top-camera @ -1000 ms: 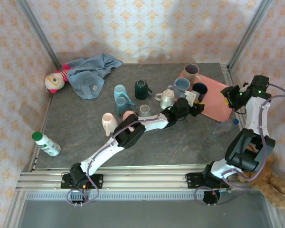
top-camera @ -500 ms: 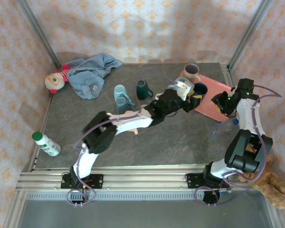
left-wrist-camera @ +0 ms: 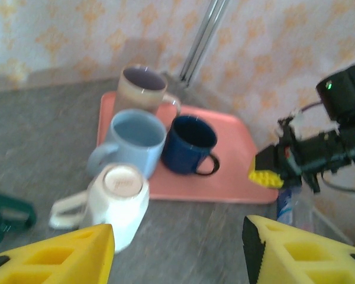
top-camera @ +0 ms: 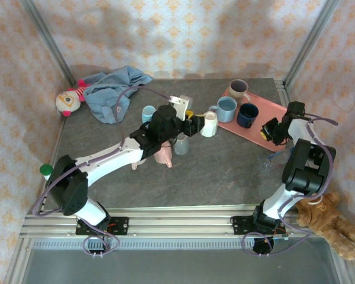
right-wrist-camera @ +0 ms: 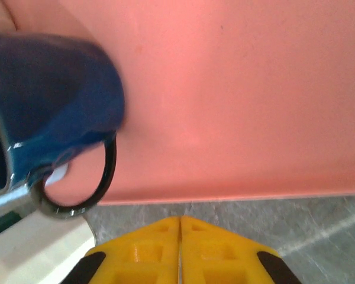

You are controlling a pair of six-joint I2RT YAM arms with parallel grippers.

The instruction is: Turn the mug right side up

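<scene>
Blurred and cropped
We found the white mug (left-wrist-camera: 121, 204) soft with blur, the navy mug (right-wrist-camera: 47, 97) smeared and edge-cropped.

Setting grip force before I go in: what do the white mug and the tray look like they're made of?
White mug: probably glazed ceramic. It has thick walls, a soft gloss, and a duller ring on its upturned base that looks unglazed.
Tray: likely plastic with a satin finish. The pink is even, the rim is thin and raised, and there is only a faint sheen. Coated metal can't be ruled out.
</scene>
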